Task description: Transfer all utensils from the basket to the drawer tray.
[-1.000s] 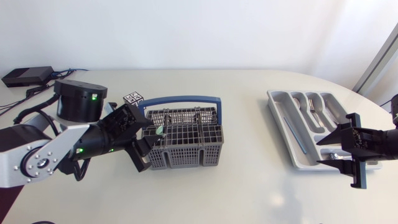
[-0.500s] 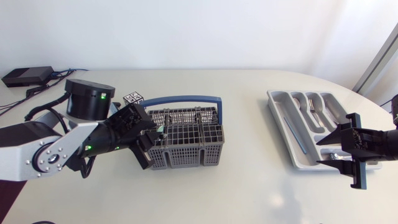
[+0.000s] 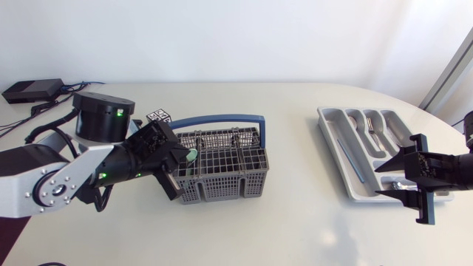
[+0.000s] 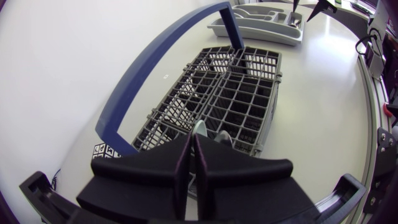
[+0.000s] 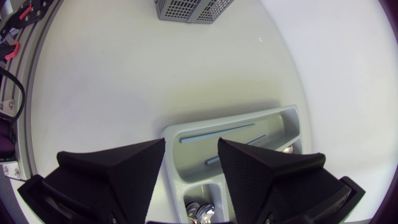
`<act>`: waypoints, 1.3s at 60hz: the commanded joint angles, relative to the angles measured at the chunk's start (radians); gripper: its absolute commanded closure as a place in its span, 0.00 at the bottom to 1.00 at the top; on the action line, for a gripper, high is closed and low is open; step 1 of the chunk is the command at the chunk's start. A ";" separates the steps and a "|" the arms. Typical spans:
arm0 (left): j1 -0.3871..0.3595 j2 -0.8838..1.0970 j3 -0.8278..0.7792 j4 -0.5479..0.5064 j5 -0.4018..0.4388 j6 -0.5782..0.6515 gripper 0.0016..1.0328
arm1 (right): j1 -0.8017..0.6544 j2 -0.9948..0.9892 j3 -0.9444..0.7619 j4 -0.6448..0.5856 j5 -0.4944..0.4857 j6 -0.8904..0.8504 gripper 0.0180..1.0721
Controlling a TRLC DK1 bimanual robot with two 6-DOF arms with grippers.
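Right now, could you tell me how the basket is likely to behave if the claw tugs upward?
Probably light: the basket is open mesh. It may slide or tip, since the left claw seems to grip a utensil at one end.

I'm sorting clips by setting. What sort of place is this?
Probably a robotics lab bench, not a kitchen: on a white table, the left gripper pinches a utensil in a cutlery basket; the right gripper hangs open over a drawer tray.

Bare table [image 3: 295, 210] lies open between basket [image 3: 229, 177] and tray [image 3: 362, 185]; a blue handle [image 3: 218, 117] rises along the basket.
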 commanded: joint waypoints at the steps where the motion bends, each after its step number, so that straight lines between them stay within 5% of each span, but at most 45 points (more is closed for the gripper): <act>1: -0.008 -0.033 0.025 -0.007 0.005 -0.022 0.97 | 0.009 -0.014 -0.025 -0.001 -0.010 0.022 0.40; 14: -0.002 -0.101 0.006 0.011 0.006 -0.033 0.97 | 0.025 -0.031 -0.029 -0.011 -0.010 0.036 0.40; 33: 0.012 -0.157 -0.112 0.211 0.005 -0.077 0.97 | 0.058 -0.058 -0.040 -0.014 -0.010 0.082 0.40; 41: 0.003 -0.202 -0.124 0.209 -0.032 -0.091 0.97 | 0.075 -0.069 -0.039 -0.015 -0.010 0.118 0.40; 52: -0.057 -0.269 -0.115 0.162 -0.187 -0.088 0.97 | 0.108 -0.100 -0.029 -0.015 -0.010 0.180 0.40; 78: -0.141 -0.355 -0.041 0.054 -0.314 -0.160 0.97 | 0.305 -0.272 -0.025 0.002 -0.010 0.461 0.40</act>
